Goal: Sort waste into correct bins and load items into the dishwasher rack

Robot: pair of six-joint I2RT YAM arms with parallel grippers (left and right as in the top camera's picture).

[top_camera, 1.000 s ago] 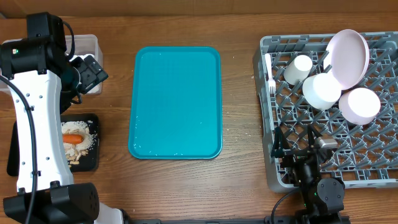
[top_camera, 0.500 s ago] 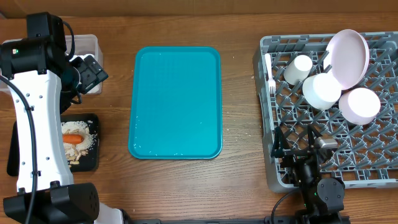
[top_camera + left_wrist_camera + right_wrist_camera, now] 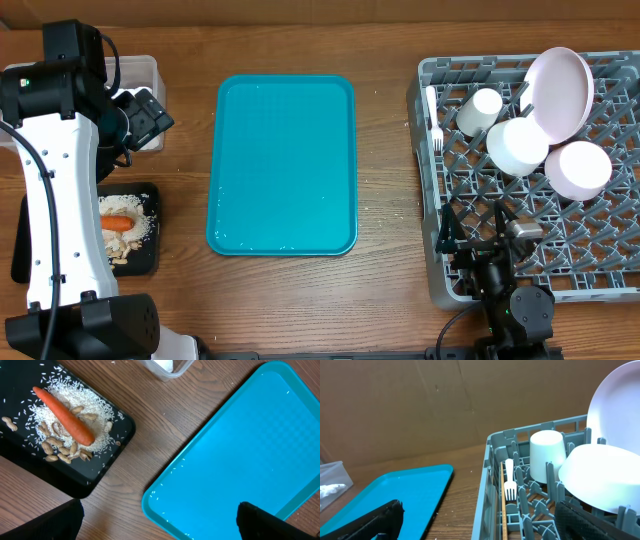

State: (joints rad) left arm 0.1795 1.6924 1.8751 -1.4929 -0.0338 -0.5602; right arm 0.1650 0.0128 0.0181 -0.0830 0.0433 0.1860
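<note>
Wood table, cardboard wall. We see carrot on black tray, beyond left gripper; it and right gripper gape empty.

Your carrot lies in the black tray beyond the left fingers; cup, fork and plate sit in the rack beyond the right fingers.

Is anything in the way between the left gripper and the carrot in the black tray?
Nothing visible. The carrot lies uncovered on top of the rice and peanuts in the black tray, and the open left gripper has a clear line to it.
</note>
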